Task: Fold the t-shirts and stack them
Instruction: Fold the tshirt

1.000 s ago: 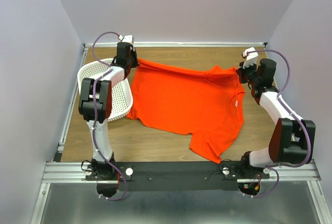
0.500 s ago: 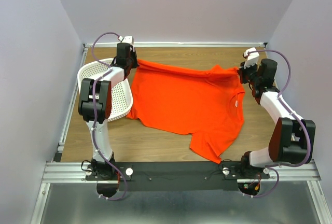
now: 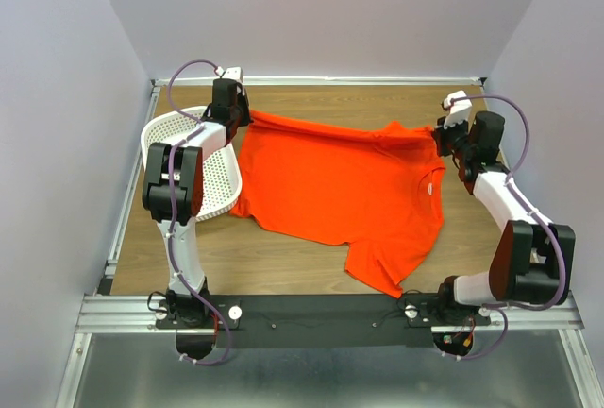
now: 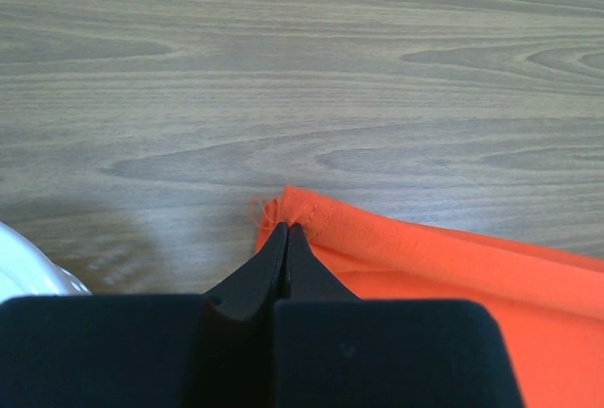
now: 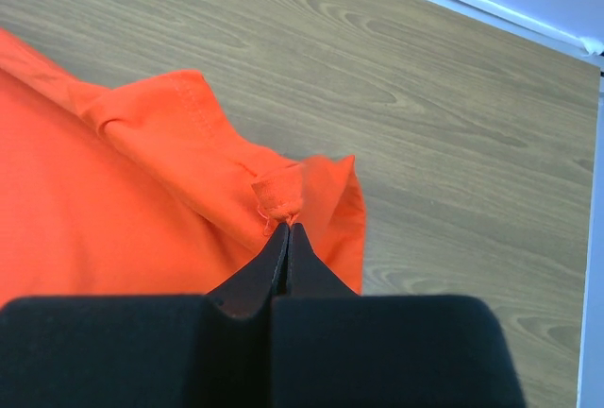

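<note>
One orange-red t-shirt (image 3: pixel 340 181) lies spread on the wooden table, its far edge stretched between both arms. My left gripper (image 3: pixel 247 113) is shut on the shirt's far left corner; in the left wrist view the black fingertips (image 4: pixel 286 229) pinch the hemmed corner of the shirt (image 4: pixel 453 266). My right gripper (image 3: pixel 439 132) is shut on the far right corner; the right wrist view shows its tips (image 5: pixel 286 227) pinching a small tuck of the shirt (image 5: pixel 123 200). A sleeve points toward the near edge.
A white perforated basket (image 3: pixel 179 129) stands at the left, beside and under the left arm; its rim (image 4: pixel 24 271) shows in the left wrist view. White walls close in the table at the back and sides. A metal rail runs along the near edge.
The right arm has shifted slightly to the right with its corner of the shirt. The left arm and the rest of the shirt have not visibly moved.
</note>
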